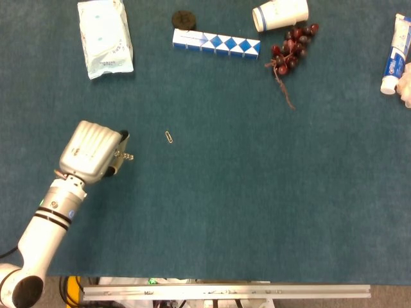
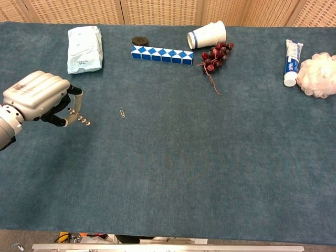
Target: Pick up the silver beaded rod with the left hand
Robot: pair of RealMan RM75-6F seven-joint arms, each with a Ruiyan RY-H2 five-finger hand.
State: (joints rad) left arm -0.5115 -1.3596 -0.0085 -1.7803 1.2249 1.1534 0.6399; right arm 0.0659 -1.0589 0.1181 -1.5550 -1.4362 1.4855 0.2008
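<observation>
My left hand hangs over the left side of the blue table and pinches the silver beaded rod between its fingertips. The rod's free end sticks out to the right of the fingers and looks raised off the cloth. Most of the rod shows beside the hand in the head view. My right hand shows in neither view.
A small paper clip lies just right of the hand. At the back sit a white packet, a black disc, a blue-white block strip, a tipped paper cup, grapes, a toothpaste tube and a white puff.
</observation>
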